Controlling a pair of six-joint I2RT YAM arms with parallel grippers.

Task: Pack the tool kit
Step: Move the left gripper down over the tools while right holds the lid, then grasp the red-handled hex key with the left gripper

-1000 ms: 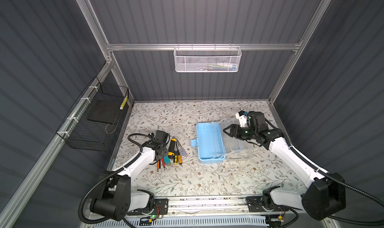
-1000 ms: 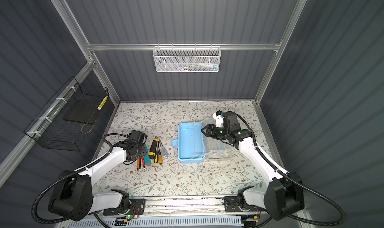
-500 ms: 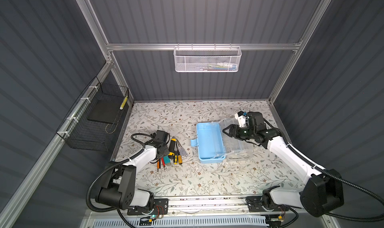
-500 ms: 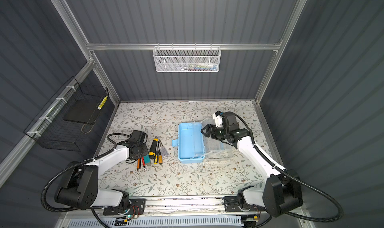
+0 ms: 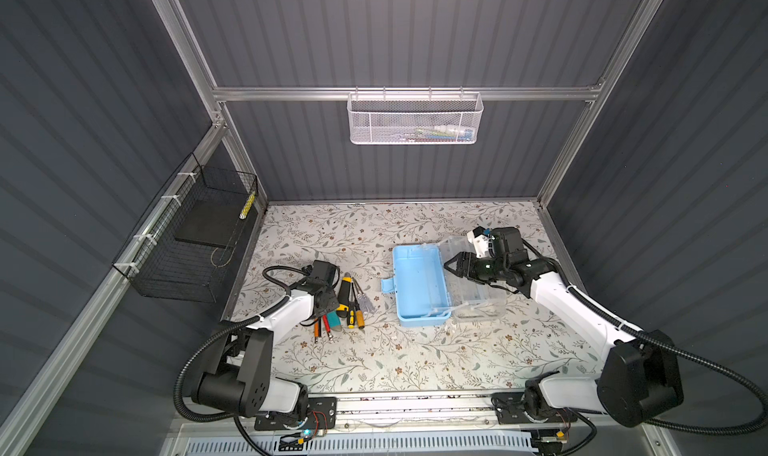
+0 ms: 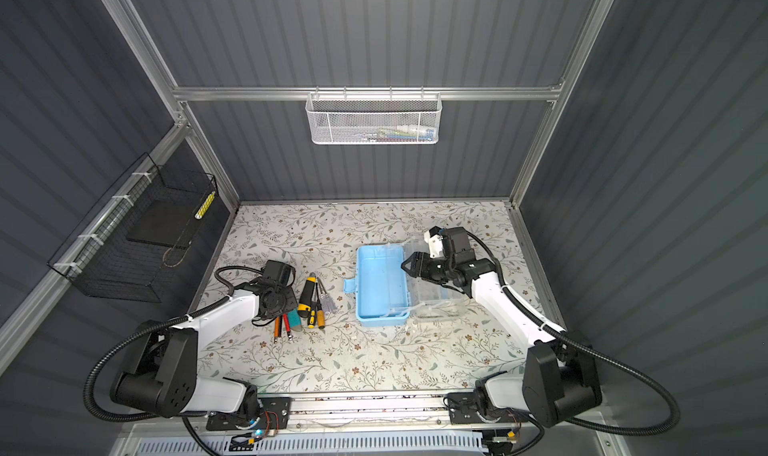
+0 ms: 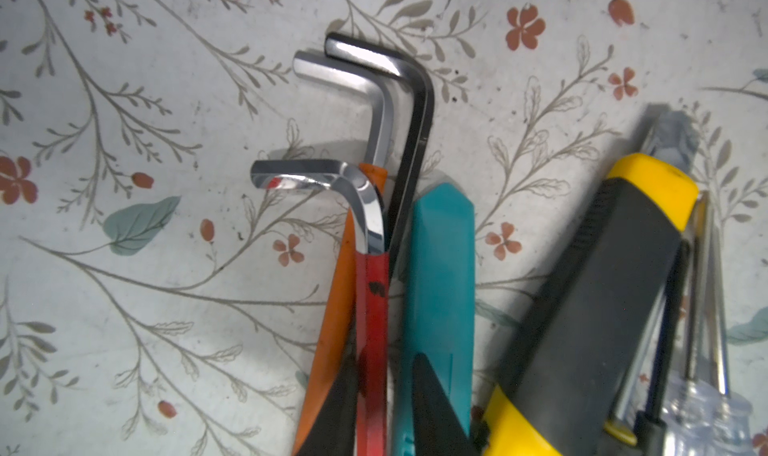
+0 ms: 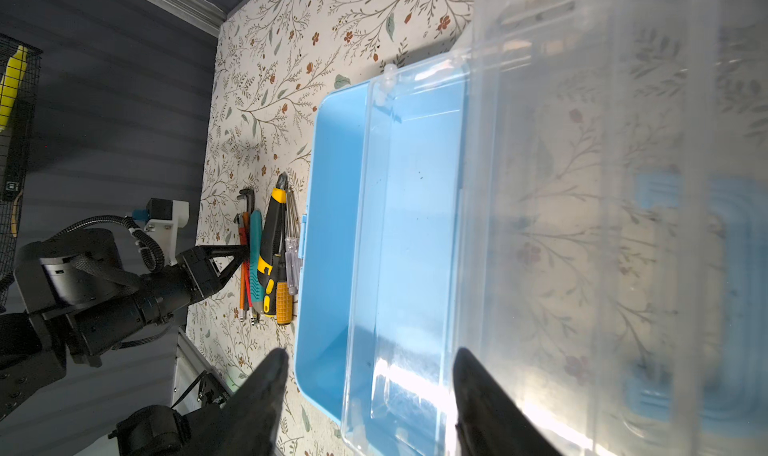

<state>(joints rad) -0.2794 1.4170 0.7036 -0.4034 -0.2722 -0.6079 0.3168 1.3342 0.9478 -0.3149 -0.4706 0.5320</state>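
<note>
Here, the light-blue box (image 5: 415, 283) lies open on the table (image 5: 374, 358), a little toward the right edge. Its clear lid (image 5: 478, 296) is folded flat onto the table on the right-edge side. A clear tray (image 8: 415, 225) sits inside the box along the hinge side.

The right gripper (image 8: 369, 352) hangs over the box near that hinge with its fingers spread wide. One finger is over the bare table beside the box and the other over the lid, and nothing is between them but the box below.

The tools lie in a tight row between the box and the left edge, close to the box. Nearest the box are the screwdrivers (image 5: 359, 308), some with clear handles and some with yellow ones. Then come the yellow-black utility knife (image 7: 602, 288), a teal tool (image 7: 440, 267) and the hex keys (image 7: 374, 101), which lie touching one another.

The left gripper (image 7: 384, 362) is down on this row. Its two black fingers stand close on either side of the red hex key (image 7: 372, 308), one over the orange key and one over the teal tool. I cannot tell whether they already pinch it.

A small black mark on the red sleeve is too blurred to read.

A white mesh basket (image 5: 415, 121) hangs on the back wall and a black wire basket (image 5: 187, 242) on the left wall.
</note>
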